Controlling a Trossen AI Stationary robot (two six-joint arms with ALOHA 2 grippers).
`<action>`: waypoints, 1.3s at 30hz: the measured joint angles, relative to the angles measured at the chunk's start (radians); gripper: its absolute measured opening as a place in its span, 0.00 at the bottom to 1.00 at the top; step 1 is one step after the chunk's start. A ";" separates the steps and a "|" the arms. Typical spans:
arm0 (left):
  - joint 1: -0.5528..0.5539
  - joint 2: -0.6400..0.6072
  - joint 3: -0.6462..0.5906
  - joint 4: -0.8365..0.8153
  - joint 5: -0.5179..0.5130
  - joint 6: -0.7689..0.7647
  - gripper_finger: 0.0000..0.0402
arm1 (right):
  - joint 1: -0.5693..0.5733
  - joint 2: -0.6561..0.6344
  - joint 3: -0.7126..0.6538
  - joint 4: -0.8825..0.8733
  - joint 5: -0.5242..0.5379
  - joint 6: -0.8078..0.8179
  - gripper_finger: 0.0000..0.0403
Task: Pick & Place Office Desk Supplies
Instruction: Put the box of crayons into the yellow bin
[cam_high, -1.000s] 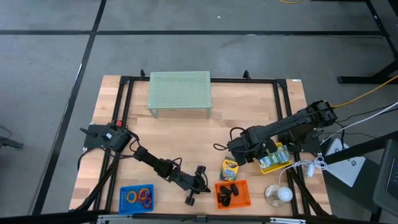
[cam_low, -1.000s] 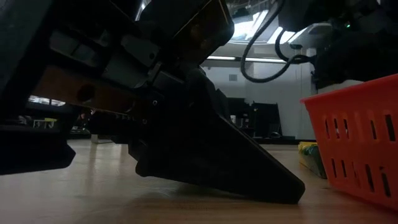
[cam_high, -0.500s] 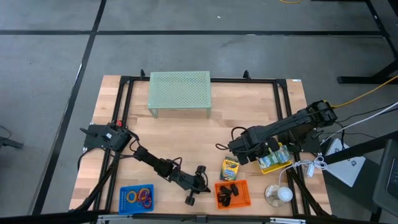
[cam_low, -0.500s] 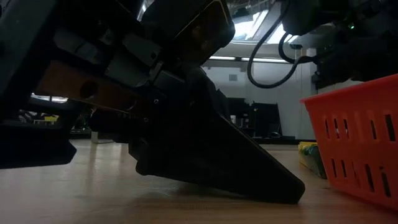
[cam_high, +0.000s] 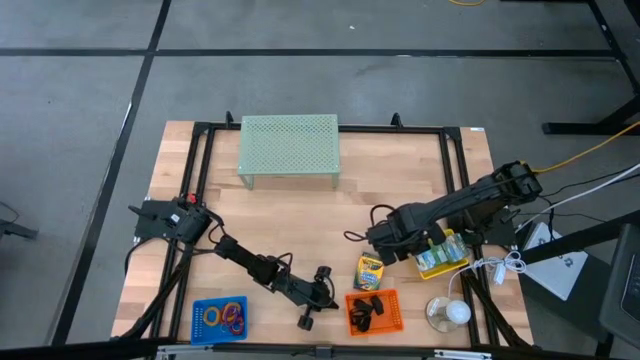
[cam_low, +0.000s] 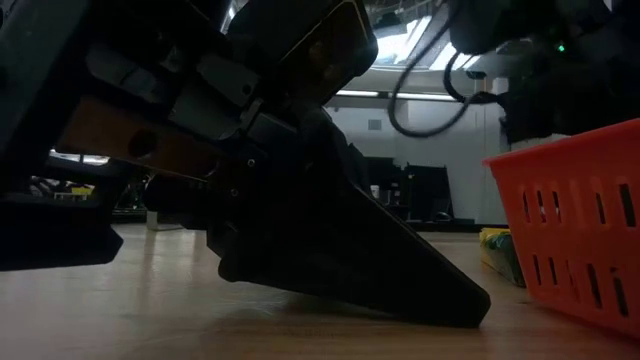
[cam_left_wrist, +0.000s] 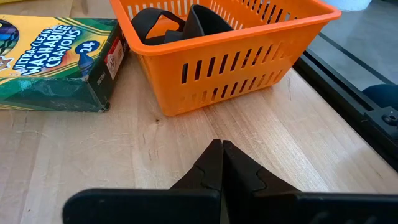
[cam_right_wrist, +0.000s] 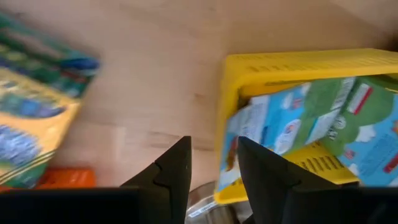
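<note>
Black clips (cam_left_wrist: 180, 25) inside orange basket (cam_left_wrist: 249, 68)

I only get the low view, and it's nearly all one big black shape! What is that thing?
Observer: That is the left gripper. It is shut, low over the table, and points at the orange basket.
Operator: What's inside the basket? I only see its side.
Observer: Small black clips.
Operator: Is anything next to it?
Observer: A green-and-yellow crayon box lies flat beside it.
Operator: Where's the other arm?
Observer: The right gripper is open above the edge of a yellow basket, on the table's right side.
</note>
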 joint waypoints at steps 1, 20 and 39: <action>0.000 0.000 0.000 0.000 0.000 0.000 0.01 | 0.000 0.000 -0.012 -0.001 -0.002 0.007 0.33; 0.001 0.000 0.000 0.000 0.001 0.001 0.01 | 0.000 -0.001 -0.083 0.025 -0.067 -0.034 0.06; 0.001 0.000 0.000 0.000 0.002 0.001 0.01 | 0.001 -0.001 -0.046 0.006 -0.089 -0.092 0.17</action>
